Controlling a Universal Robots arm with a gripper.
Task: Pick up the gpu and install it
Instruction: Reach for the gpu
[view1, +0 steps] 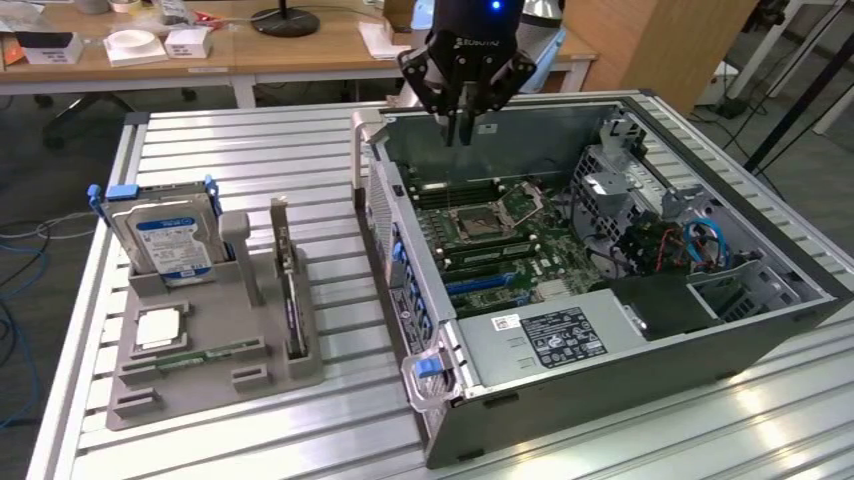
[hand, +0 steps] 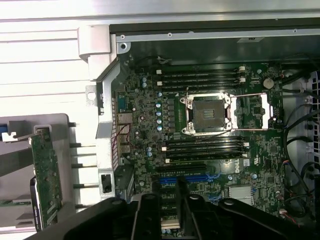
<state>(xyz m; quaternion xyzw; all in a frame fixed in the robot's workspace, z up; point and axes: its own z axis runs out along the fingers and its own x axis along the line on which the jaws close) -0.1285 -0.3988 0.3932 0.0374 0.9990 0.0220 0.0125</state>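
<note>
Standing beside one computer case (view1: 641, 385): one gpu (view1: 284, 285), thin, green-boarded, upright in its holder (view1: 187, 385); one claw (view1: 461, 130) above the case, narrowly apart, empty.

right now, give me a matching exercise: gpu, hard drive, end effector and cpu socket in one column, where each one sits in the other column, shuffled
Column one
1 gpu
2 hard drive
3 end effector
4 cpu socket

Column two
a above the open computer case
b flat on the motherboard inside the case
c on edge in the grey holder, in the slot nearest the case
d upright in the holder, blue-and-white label facing out

Pairs: 1-c, 2-d, 3-a, 4-b
</note>
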